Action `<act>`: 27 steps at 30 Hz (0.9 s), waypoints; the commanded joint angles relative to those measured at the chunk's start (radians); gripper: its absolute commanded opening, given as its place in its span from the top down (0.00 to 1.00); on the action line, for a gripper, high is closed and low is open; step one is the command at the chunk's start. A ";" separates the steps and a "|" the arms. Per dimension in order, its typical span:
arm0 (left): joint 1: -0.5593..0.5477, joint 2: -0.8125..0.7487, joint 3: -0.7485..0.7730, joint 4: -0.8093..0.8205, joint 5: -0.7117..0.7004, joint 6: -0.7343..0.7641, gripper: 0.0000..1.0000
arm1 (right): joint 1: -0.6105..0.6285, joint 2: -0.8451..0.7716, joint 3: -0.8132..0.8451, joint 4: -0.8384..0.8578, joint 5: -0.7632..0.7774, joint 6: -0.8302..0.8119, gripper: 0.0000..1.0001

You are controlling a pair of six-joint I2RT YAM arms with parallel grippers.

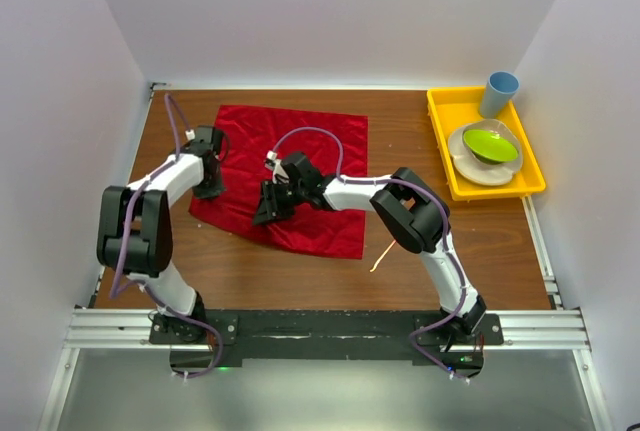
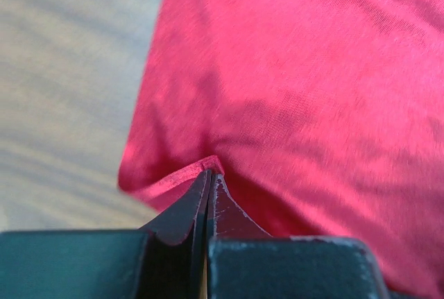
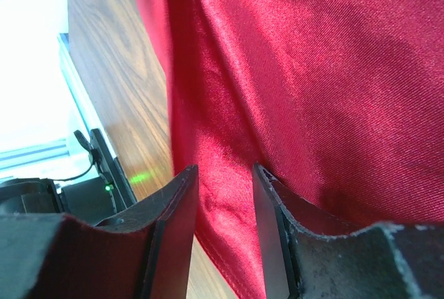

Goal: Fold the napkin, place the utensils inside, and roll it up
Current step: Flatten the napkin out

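The red napkin (image 1: 300,156) lies spread on the wooden table, its near left part rumpled. My left gripper (image 1: 210,187) is at the napkin's left edge; in the left wrist view it (image 2: 209,172) is shut on the hemmed edge of the napkin (image 2: 291,91). My right gripper (image 1: 270,213) is over the napkin's near edge; in the right wrist view it (image 3: 223,174) is open with a raised fold of the napkin (image 3: 291,70) between the fingers. A thin copper utensil (image 1: 381,257) lies on the table right of the napkin's near right corner.
A yellow tray (image 1: 441,141) at the back right holds a blue cup (image 1: 499,93), a green bowl (image 1: 490,144) and a white plate (image 1: 468,164). White walls surround the table.
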 commanded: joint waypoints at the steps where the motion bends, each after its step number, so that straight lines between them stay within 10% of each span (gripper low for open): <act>1: 0.002 -0.138 -0.031 -0.083 -0.074 -0.147 1.00 | -0.008 -0.009 -0.012 -0.032 0.028 0.009 0.59; 11: 0.079 -0.453 -0.313 -0.270 -0.102 -0.561 0.99 | -0.010 -0.045 -0.004 -0.064 0.024 0.006 0.59; 14: 0.085 -0.569 -0.310 -0.316 -0.149 -0.635 0.67 | -0.004 -0.061 0.005 -0.067 -0.005 0.000 0.58; 20: 0.086 -0.605 -0.147 -0.225 -0.191 -0.465 0.40 | 0.019 -0.161 0.076 -0.208 -0.012 -0.093 0.39; 27: 0.085 -0.300 -0.049 0.078 0.228 -0.187 0.47 | 0.010 -0.299 0.125 -0.610 0.370 -0.296 0.23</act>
